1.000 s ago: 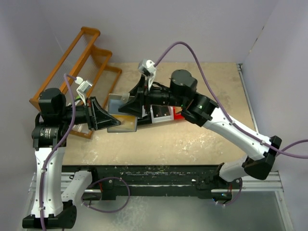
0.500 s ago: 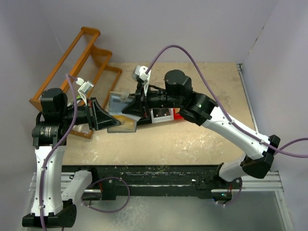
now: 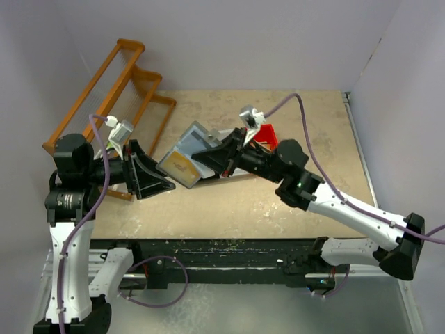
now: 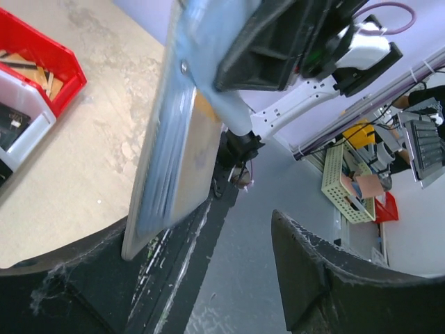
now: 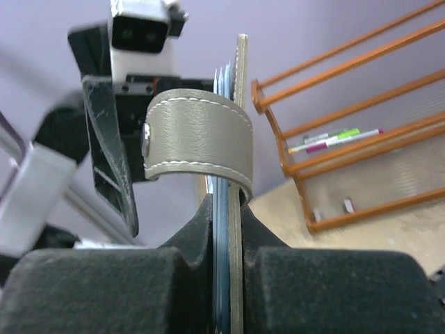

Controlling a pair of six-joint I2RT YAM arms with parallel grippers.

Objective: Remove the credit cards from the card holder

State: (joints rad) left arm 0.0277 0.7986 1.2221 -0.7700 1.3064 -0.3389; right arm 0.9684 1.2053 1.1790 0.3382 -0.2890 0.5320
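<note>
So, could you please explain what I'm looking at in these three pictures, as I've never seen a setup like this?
These are two robot arms bolted to a table's near edge. The overhead picture comes from a fixed camera above and behind them; the other two come from cameras on each wrist. The right gripper is shut on the card holder, a flat grey case with a strap, held up off the table; card edges show inside it in the right wrist view. The left gripper is open beside it, holding nothing. An orange rack stands at the back left, and a red bin sits behind the case.

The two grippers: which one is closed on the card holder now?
The right gripper, its jaws pinching the card holder; the left gripper stands open.
</note>
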